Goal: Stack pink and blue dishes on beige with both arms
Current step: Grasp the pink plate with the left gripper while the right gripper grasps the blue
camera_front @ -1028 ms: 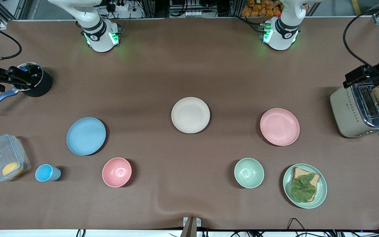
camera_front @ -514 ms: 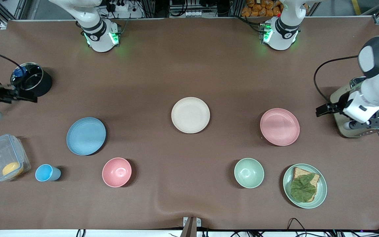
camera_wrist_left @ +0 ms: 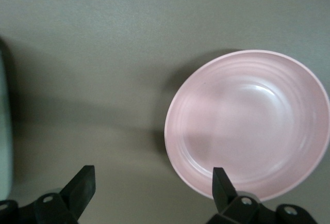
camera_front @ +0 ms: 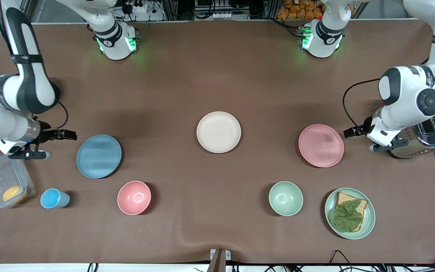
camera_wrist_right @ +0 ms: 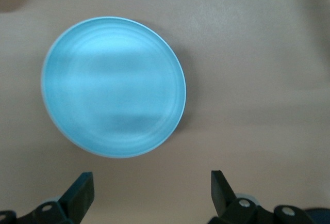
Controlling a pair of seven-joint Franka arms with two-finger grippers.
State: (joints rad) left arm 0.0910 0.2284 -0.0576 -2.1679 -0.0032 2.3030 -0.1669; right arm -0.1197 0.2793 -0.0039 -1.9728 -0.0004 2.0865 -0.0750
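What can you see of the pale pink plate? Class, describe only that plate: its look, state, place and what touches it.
The pink plate is flat, round and matte, with a shallow raised rim and faint concentric rings inside. It is empty and lies level on the brown table, toward the left arm's end, slightly nearer the front camera than the beige plate. Nothing touches it but the table. The left end effector, fingers open, hovers by its rim, near the toaster.

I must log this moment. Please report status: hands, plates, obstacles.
Left hand open, beside pink plate. Right hand open, beside blue plate. Beige plate bare, nothing stacked. No obstacle between plates.
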